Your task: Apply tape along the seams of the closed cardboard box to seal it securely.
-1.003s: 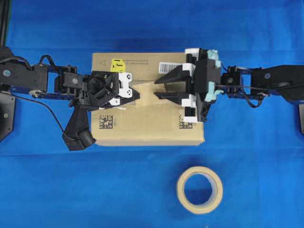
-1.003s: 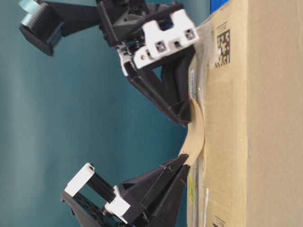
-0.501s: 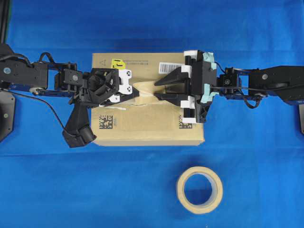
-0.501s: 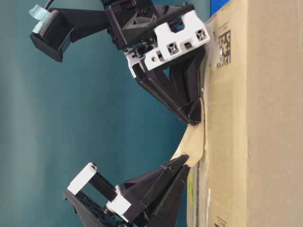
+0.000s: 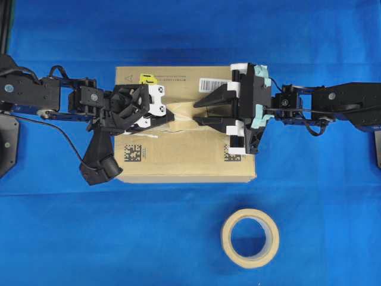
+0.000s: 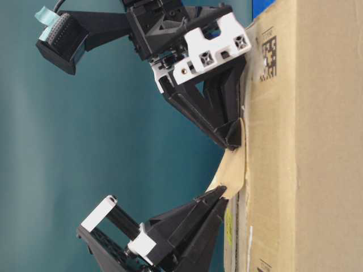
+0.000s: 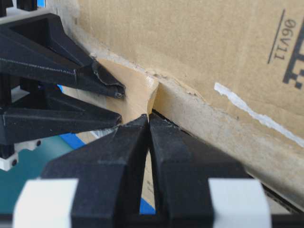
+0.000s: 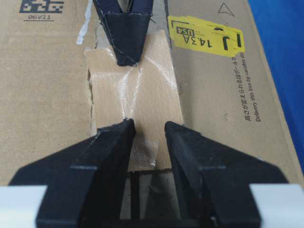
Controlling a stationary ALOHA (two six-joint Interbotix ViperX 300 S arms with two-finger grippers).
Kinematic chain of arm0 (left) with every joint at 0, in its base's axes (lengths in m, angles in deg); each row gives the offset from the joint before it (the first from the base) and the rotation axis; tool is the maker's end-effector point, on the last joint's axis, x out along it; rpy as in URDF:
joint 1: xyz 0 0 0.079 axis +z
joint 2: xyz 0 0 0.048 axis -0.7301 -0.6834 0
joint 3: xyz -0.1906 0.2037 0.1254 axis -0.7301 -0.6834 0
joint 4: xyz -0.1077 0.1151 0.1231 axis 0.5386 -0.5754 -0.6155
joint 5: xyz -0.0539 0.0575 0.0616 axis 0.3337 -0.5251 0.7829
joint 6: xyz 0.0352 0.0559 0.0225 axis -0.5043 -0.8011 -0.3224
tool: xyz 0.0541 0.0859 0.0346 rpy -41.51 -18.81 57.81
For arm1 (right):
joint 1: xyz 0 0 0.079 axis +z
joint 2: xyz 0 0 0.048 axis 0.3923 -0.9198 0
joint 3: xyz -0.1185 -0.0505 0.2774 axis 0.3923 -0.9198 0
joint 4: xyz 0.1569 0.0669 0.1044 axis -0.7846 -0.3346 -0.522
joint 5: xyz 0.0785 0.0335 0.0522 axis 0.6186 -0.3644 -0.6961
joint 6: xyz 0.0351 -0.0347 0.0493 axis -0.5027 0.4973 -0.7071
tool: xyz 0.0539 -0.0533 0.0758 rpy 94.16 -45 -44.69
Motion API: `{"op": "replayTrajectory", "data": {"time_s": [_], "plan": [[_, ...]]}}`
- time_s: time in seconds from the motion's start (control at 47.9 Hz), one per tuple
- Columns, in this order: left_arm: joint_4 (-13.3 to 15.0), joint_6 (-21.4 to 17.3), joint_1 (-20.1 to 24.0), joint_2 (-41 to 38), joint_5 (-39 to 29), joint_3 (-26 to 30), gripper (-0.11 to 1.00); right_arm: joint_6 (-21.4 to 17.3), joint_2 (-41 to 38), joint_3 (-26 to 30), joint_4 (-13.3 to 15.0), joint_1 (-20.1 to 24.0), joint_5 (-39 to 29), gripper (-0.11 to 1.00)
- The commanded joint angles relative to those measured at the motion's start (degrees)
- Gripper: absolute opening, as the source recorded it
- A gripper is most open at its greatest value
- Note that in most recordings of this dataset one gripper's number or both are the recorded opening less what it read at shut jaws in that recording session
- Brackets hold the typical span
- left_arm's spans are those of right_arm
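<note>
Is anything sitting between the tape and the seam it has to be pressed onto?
Nothing visible. The tape lies over the seam on the cardboard box, its middle bowed up off the card. The left gripper and right gripper sit on its ends, above it.

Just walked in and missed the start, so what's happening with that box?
Two robot arms are taping a closed cardboard box. The left gripper pinches one end of a short tan tape piece, while the open right gripper presses its other end onto the top seam. The tape is not yet flat; a tape roll sits nearby.
</note>
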Motion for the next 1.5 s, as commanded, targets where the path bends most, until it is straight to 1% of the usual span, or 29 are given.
{"op": "replayTrajectory", "data": {"time_s": [0.0, 0.084, 0.23, 0.251, 0.272, 0.376, 0.439, 0.648, 1.065, 1.316, 1.483], "plan": [[0.2, 0.6, 0.5, 0.5, 0.3, 1.0, 0.06, 0.2, 0.6, 1.1, -0.2, 0.1, 0.1, 0.42], [0.2, 0.2, 0.6, 0.5, 0.2, 0.9, 0.26, 0.2, 0.6, 1.1, -0.3, 0.1, 0.0, 0.42], [0.0, -0.5, 0.7, 0.5, 0.3, 1.1, 0.70, 0.2, 0.6, 1.1, -0.3, 0.2, -0.8, 0.42], [0.0, -0.4, 0.6, 0.4, 0.3, 1.1, 0.74, 0.1, 0.6, 1.1, -0.3, 0.2, -1.0, 0.42], [0.0, -0.4, 0.6, 0.4, 0.3, 1.2, 0.74, 0.1, 0.6, 1.1, -0.3, 0.2, -1.1, 0.42], [0.0, 0.3, 0.7, 0.1, -0.4, 1.6, 0.67, 0.1, 0.6, 1.1, -0.4, 0.3, -2.2, 0.42], [0.0, 0.3, 0.7, -0.1, -1.7, 2.0, 0.65, 0.1, 0.6, 1.1, -0.4, 0.3, -2.8, 0.42], [0.0, 0.5, 0.6, -1.1, -7.6, 4.1, 0.65, 0.1, 0.6, 1.1, -0.4, 0.4, -4.0, 0.42], [0.0, 1.1, 0.6, -0.6, -12.6, 5.1, 0.65, 0.1, 0.6, 1.0, -0.6, 0.5, -5.3, 0.42], [0.0, 1.1, 0.7, -0.1, -13.0, 4.8, 0.65, 0.1, 0.6, 0.9, -0.6, 0.5, -5.3, 0.42], [0.0, 1.2, 0.9, 2.0, -12.0, 4.2, 0.64, 0.1, 0.7, 0.8, -0.7, 0.6, -5.3, 0.42]]}}
